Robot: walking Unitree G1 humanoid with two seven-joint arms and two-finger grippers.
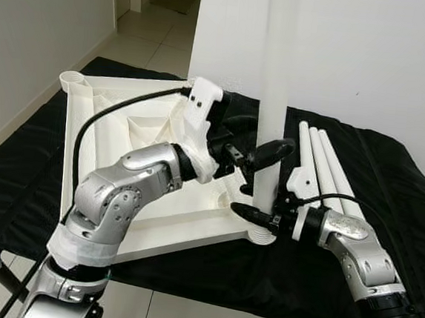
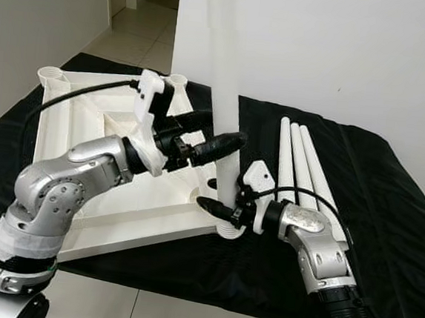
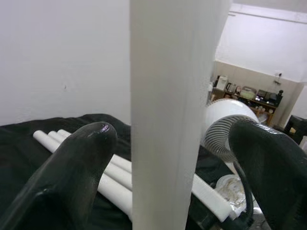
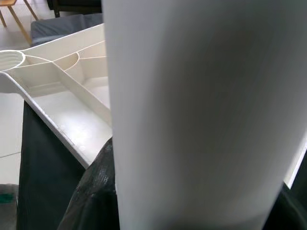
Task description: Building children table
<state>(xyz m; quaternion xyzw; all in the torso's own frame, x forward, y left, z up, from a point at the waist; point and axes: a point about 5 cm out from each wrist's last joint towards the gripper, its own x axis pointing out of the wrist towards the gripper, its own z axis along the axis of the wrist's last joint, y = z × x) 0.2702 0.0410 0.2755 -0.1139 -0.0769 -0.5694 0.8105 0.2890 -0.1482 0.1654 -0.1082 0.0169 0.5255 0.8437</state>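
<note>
The right hand clamps the smooth white cylindrical table leg (image 1: 274,97) standing upright in a corner socket of the ribbed, upturned plastic tabletop (image 1: 111,128), left hand (image 1: 261,157) open around it higher up, right hand (image 1: 258,215) at its base, black cloth (image 1: 388,189) beneath

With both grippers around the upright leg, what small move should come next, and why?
Probably twist the upright leg down into the corner socket of the tabletop. Its foot already stands there, with the left gripper higher and the right gripper near the base.
</note>
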